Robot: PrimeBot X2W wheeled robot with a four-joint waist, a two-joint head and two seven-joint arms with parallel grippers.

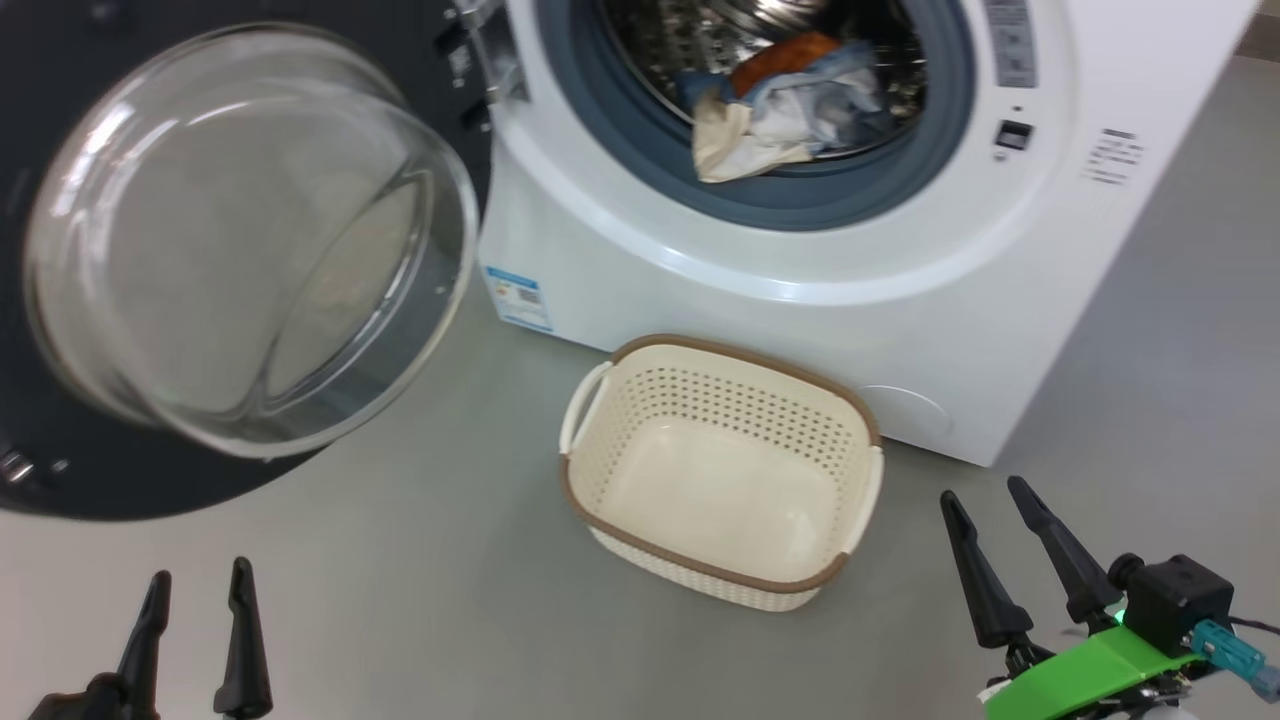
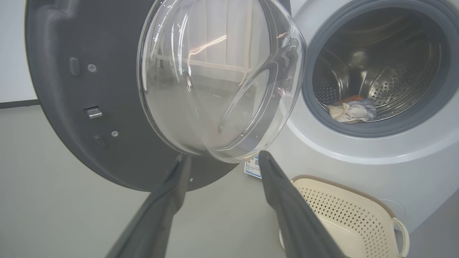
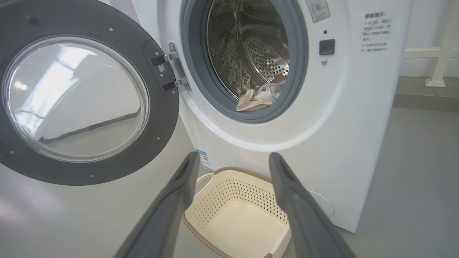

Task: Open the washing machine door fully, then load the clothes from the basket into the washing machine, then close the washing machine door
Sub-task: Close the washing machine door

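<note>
Floor (image 1: 420, 560): one basket (image 1: 868, 500)

Cream perforated basket (image 1: 720, 480), white washing machine (image 1: 800, 300)

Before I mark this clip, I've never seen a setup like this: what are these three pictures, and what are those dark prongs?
The prongs are the robot's fingers. The head picture looks down from above: left gripper and right gripper, both open, holding nothing. The other two pictures come from cameras on each wrist, looking along that arm's own fingers. On the floor stands the basket, empty. The clothes lie inside the washing machine, near the front of the drum. Its door stands open.
</note>
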